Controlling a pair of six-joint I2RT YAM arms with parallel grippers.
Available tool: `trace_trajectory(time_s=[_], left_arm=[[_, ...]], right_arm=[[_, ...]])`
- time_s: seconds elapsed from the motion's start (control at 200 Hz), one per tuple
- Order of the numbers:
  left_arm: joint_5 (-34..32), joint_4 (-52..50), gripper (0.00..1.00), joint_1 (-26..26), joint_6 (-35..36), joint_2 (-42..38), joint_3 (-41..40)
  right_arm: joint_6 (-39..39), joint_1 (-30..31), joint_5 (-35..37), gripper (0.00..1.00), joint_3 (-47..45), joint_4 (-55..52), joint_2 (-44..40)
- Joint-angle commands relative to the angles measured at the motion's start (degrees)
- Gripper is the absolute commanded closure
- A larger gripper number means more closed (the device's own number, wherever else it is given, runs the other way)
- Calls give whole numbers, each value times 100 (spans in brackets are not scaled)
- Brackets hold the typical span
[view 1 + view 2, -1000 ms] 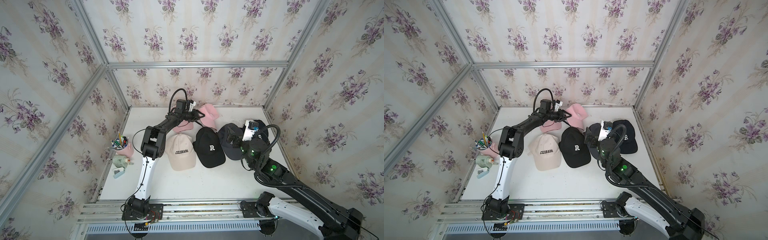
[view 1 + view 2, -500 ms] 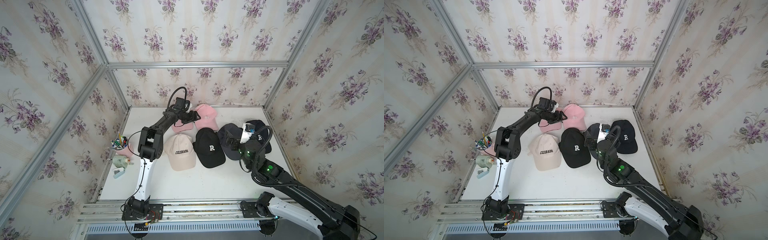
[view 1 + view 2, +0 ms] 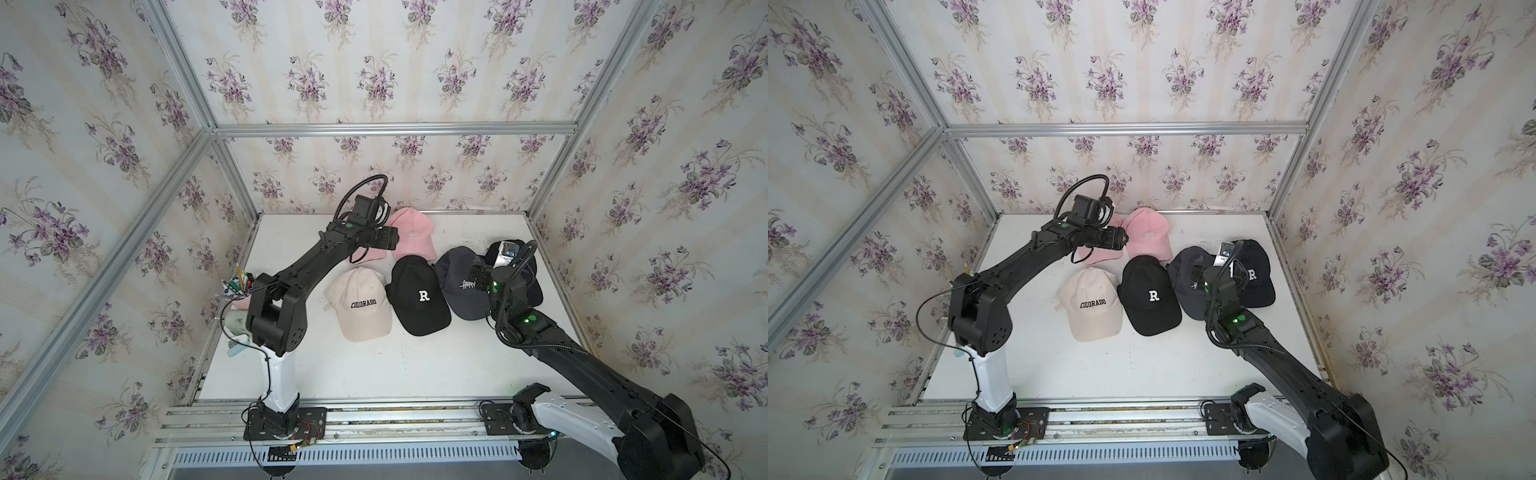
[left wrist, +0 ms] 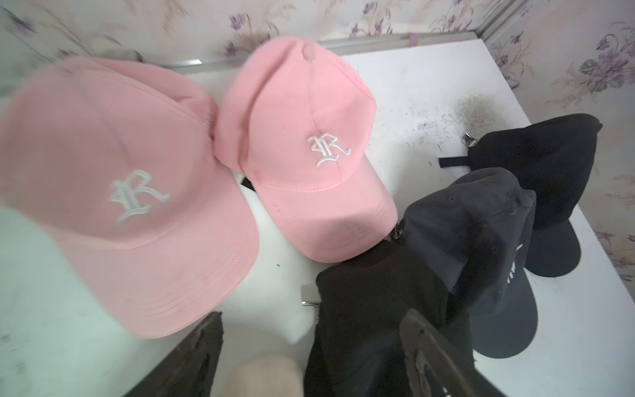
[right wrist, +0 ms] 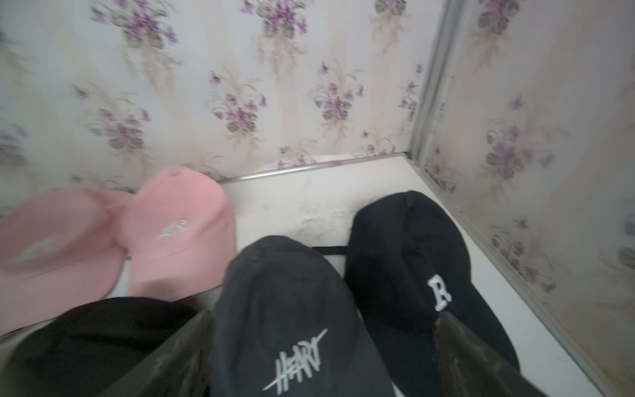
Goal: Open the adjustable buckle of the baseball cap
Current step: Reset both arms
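Grip release: left gripper [image 4: 312, 318] newly spread wide and empty, pulled back just short of pink cap [image 3: 413, 235] lying crown-up by far edge of table [image 3: 374, 374]; right gripper [image 5: 324, 314] wide open, empty, over dark cap [image 5: 285, 292]; buckle hidden, state unknown.
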Motion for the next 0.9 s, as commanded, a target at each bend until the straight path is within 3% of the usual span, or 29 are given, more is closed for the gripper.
trace_trajectory(time_s=[0.0,0.085,0.155,0.24,0.315,0.42,0.495,0.545,0.635,0.689,0.709,0.754,0.804,0.859,0.894], left_arm=[[-1212,874,9,45,596,-849,-990],[-1704,1325,0,282,730,-1591,-1966],[-1937,1333,0,610,692,-2060,-2558],[-2199,1556,0,999,870,-2534,-3315],[-2262,2460,0,1339,1244,-2998,-4266],[-1980,3780,0,2098,1081,-3187,-5384],[-1563,4323,0,2699,649,-3143,-5846],[-940,4418,0,3043,258,-3134,-5957],[-289,4796,0,3072,396,-3026,-6116],[-221,5182,0,3036,461,-2962,-6358],[-231,5455,0,3034,441,-2930,-6516],[-217,6090,0,3032,430,-2835,-6868],[-229,6911,0,2963,530,-2679,-7206],[-207,6729,0,2792,724,-2662,-7156],[-198,6934,0,2728,826,-2403,-7181]], right_arm=[[-138,-460,-151,1,-627,1449,294],[-73,-866,-444,1,-1022,2359,791],[-399,-939,-99,0,-1070,2908,1353],[-804,-1084,-251,0,-1149,3582,1950],[-995,-1223,-648,0,-1149,3968,2304],[-1496,-1253,-1243,0,-1202,4633,2493],[-1368,-1443,-1505,0,-1280,4906,2680],[-1183,-1581,-1633,0,-1339,4800,2598],[-997,-2064,-2836,0,-1851,5559,2549],[-1072,-2191,-3297,0,-2210,6731,2875],[-1105,-2192,-3407,0,-2200,6686,2812],[-1109,-2196,-3526,0,-1937,5720,2655],[-1055,-2201,-3364,0,-2046,6267,2835],[-956,-2201,-3140,0,-1896,5692,2680],[-990,-2201,-3137,0,-2010,6127,2798]])
